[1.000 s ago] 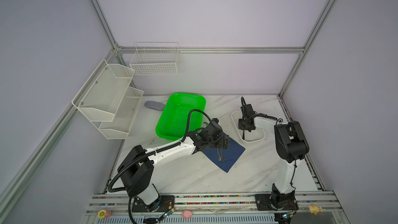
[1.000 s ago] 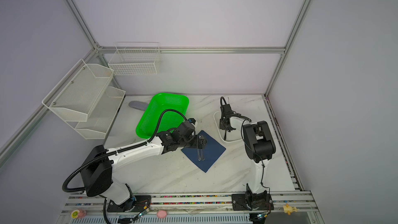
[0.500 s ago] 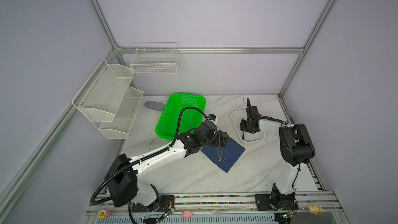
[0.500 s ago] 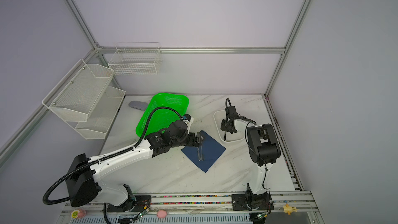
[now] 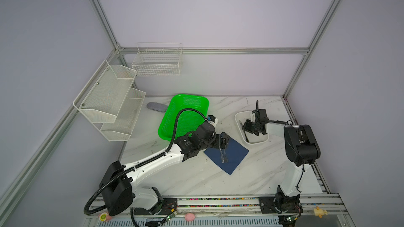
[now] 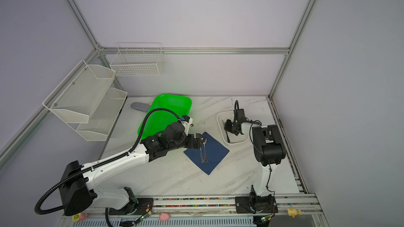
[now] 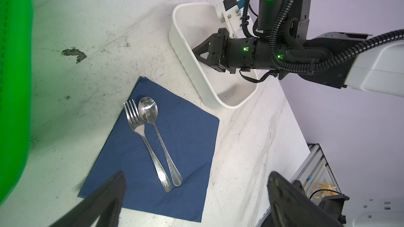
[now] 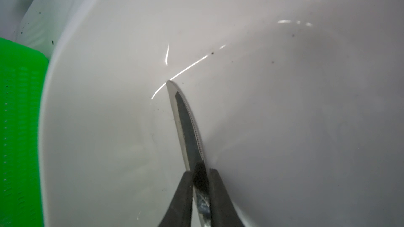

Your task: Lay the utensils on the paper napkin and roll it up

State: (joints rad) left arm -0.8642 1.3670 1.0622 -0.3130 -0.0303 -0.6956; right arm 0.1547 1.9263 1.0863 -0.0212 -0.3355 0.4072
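Right wrist view crops knife [image 8: 184,123] behind pincer [image 8: 200,171].

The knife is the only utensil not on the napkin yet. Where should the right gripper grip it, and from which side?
Take the knife at the neck, about where blade meets handle, from above the white tray. It is slim and lies low inside, so the fingers must close across its thin width. The right gripper straddles that spot.
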